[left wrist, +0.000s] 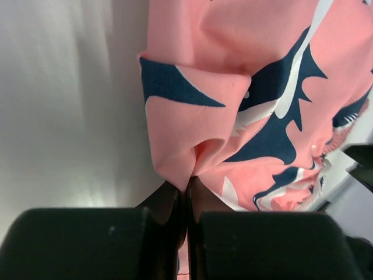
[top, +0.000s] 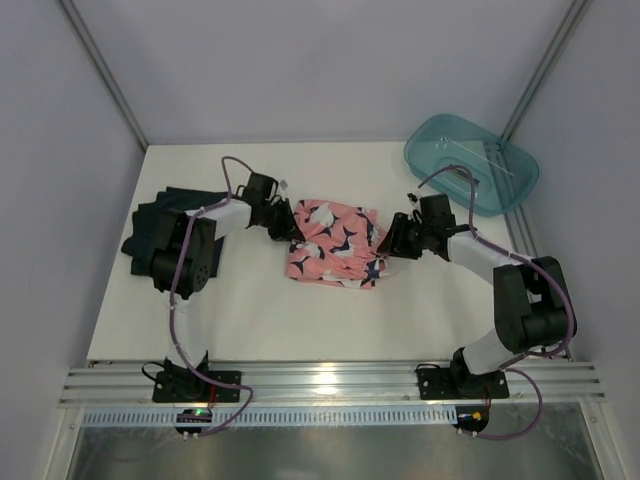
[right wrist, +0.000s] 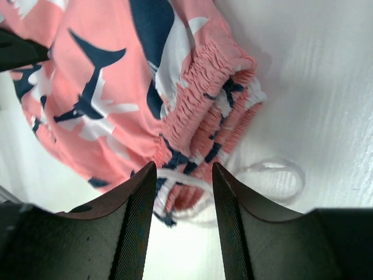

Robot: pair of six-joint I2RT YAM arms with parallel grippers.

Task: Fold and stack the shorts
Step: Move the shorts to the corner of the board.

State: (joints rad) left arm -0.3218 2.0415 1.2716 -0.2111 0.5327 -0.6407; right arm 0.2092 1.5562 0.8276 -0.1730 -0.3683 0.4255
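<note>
The salmon pink shorts (top: pixel 333 243) with navy and white shapes lie bunched mid-table. My left gripper (top: pixel 284 219) is shut on their left edge; in the left wrist view the pink fabric (left wrist: pixel 233 93) pinches into the closed fingers (left wrist: pixel 166 204). My right gripper (top: pixel 392 240) is open at the shorts' right end; in the right wrist view its fingers (right wrist: pixel 140 198) straddle the gathered waistband (right wrist: pixel 204 116) and white drawstring (right wrist: pixel 274 172). The dark navy shorts (top: pixel 160 225) lie at the table's left, partly under the left arm.
A translucent teal plastic tub (top: pixel 470 162) sits at the table's back right corner. The white table (top: pixel 320 320) is bounded by grey walls and a metal rail at the near edge.
</note>
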